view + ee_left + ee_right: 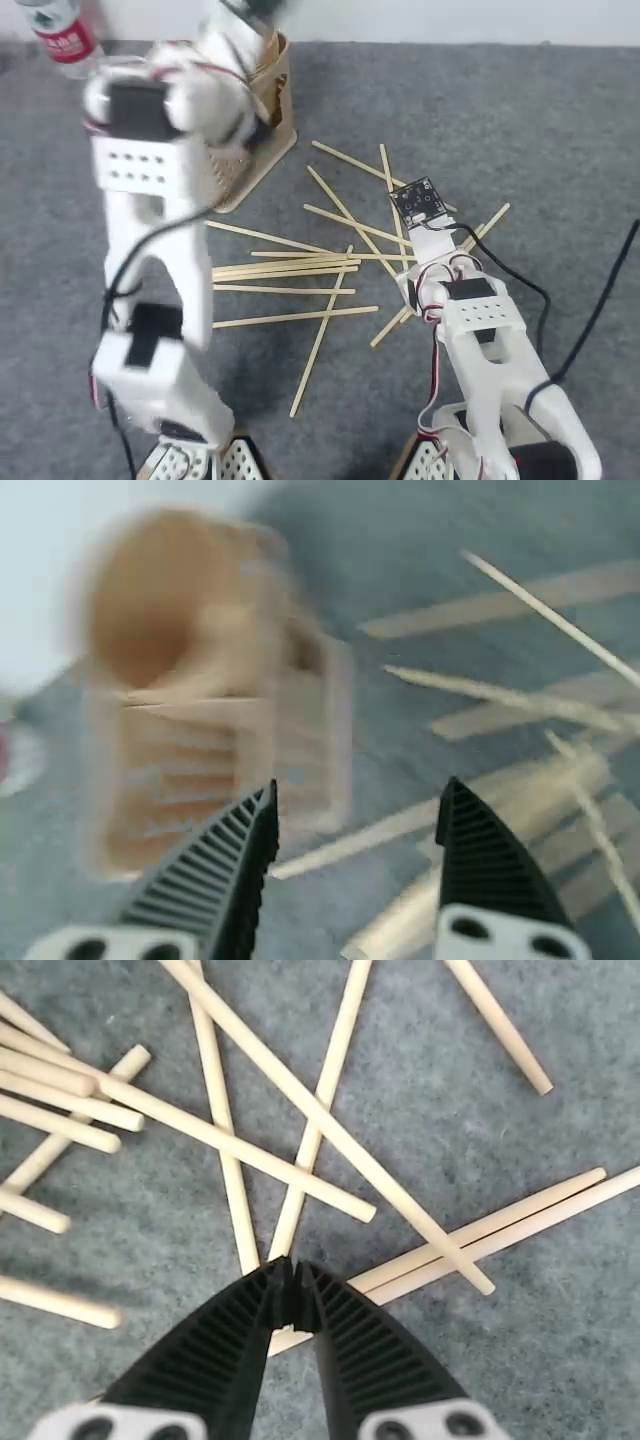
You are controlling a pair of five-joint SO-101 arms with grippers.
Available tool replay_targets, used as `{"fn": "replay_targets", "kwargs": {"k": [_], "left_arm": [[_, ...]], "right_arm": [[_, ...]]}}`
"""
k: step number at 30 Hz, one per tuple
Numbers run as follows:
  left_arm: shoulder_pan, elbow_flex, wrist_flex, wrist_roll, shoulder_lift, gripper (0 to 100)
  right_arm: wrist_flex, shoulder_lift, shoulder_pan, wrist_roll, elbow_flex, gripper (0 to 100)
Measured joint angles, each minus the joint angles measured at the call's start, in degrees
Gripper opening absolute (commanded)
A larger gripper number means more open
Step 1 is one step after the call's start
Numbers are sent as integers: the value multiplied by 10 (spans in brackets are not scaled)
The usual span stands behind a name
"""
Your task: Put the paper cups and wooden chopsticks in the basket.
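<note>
From above, pale wooden chopsticks [290, 265] lie scattered across the middle of the grey carpet [560, 120], which is bare to their right. The beige plastic basket [272, 95] stands near the far edge beside the raised left arm [150, 230]. In the left wrist view the left gripper [360, 800] hangs with jaws wide apart before the blurred basket. In the right wrist view the right gripper [291, 1285] sits low over crossed chopsticks, jaws pressed together.
</note>
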Motion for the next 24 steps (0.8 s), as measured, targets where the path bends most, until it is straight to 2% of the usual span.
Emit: {"fn": "replay_targets", "kwargs": {"k": [4,7,11,17,24], "left_arm": [[65,196,-2,-32,-107,239],[85,316,-25,-46,-168,239],[105,475,-69,-114,-215,239],[113,693,-197,-189,-227,239],[116,817,-325,-228,-227,239]], "right_arm": [[0,0,-2,0,0,9],[0,0,1,0,0,9],[-1,-4,46,0,0,9],[-27,-4,95,0,0,9],[-31,-4,113,0,0,9]]}}
